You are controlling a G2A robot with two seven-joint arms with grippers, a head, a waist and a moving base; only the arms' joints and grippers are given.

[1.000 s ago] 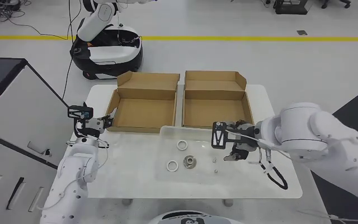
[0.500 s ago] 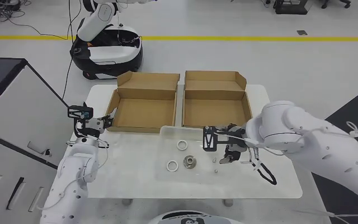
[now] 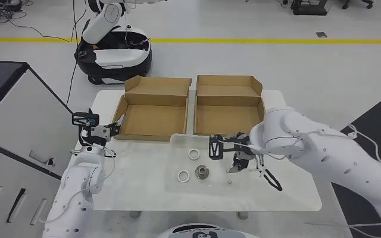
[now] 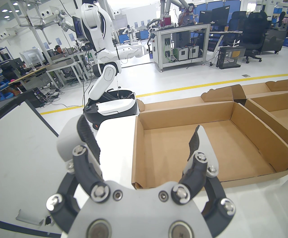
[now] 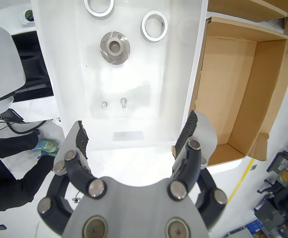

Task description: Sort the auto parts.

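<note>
Two open cardboard boxes sit side by side on the far half of the white table (image 3: 137, 184): the L box (image 3: 153, 119) and the R box (image 3: 229, 119), their inner walls just beside each other. In front of them, w/ its far rim just beside their near walls, lies the white tray (image 3: 178, 140), and we see all the parts in it. The R gripper (image 5: 137, 126) hangs over the tray's right end, fingers spread wide w/ nothing btwn them, and the R box is off to one side of it. The L gripper (image 4: 140, 128) is at the table's left edge, just beside the L box's near-left corner, also spread wide and holding nothing. Approx mid-tray lies the metal flange (image 5: 115, 47), a round disc w/ a raised hub, flat on the tray floor. Near it, but apart from it, are two metal rings: the far ring (image 5: 154, 26) on the side toward the boxes, and the near ring (image 5: 98, 5) toward the table's front edge. Smallest are two bolts, bolt A (image 5: 104, 104) and bolt B (image 5: 123, 102), near each other but not touching, btwn the flange and the R gripper's fingertips. We can't tell if they stand or lie.
</note>
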